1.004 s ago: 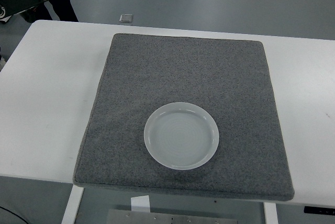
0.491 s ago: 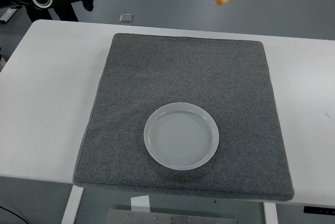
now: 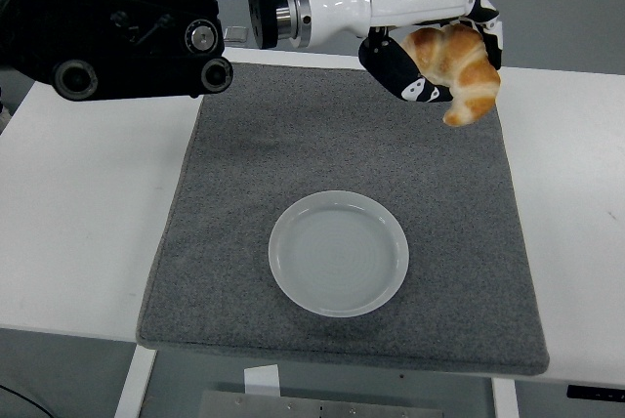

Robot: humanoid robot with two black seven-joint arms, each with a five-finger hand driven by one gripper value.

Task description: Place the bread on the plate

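My left hand (image 3: pixel 435 57) reaches in from the upper left and is shut on the bread, a golden croissant (image 3: pixel 457 72). It holds the croissant in the air above the far right part of the grey mat (image 3: pixel 244 193). The white round plate (image 3: pixel 338 253) sits empty on the near middle of the mat, well below and to the left of the croissant. My right arm is out of view.
The grey mat covers most of the white table (image 3: pixel 78 213). My left arm's black forearm (image 3: pixel 117 27) and white wrist (image 3: pixel 352 3) cross the far edge of the table at the top of the picture.
My left arm has swung in from the upper left to the right and nearer, carrying the croissant from the top edge to above the mat's far right part. The plate has not moved.
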